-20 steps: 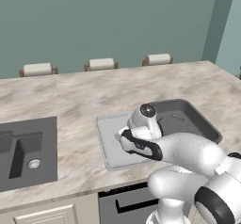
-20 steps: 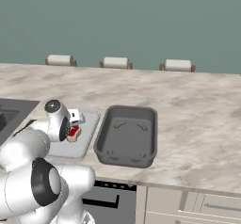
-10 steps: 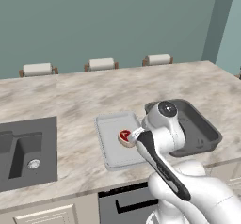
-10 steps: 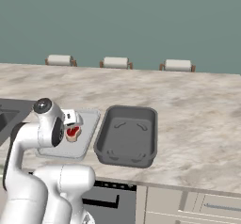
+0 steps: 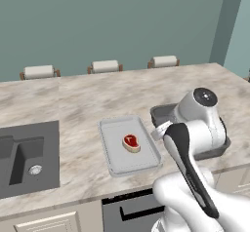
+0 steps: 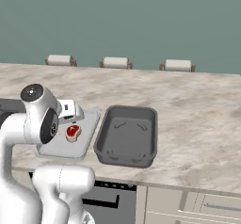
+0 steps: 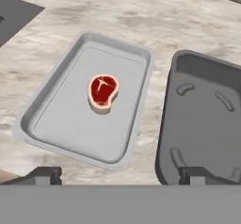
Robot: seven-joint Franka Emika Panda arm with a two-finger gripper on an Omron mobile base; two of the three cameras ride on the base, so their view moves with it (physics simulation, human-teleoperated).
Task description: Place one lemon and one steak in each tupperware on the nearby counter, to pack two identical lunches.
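One steak (image 7: 103,92) lies flat in the middle of the shallow light grey tray (image 7: 56,100) on the marble surface (image 5: 88,104); we see the deeper dark tray (image 7: 207,124) just to its right, with nothing in it; our gripper (image 7: 120,175) hangs above the near edges of both, jaws spread wide and holding nothing; we judge three items are left to pack; the main risk is doubling up in one tray, or clipping a tray rim while reaching.
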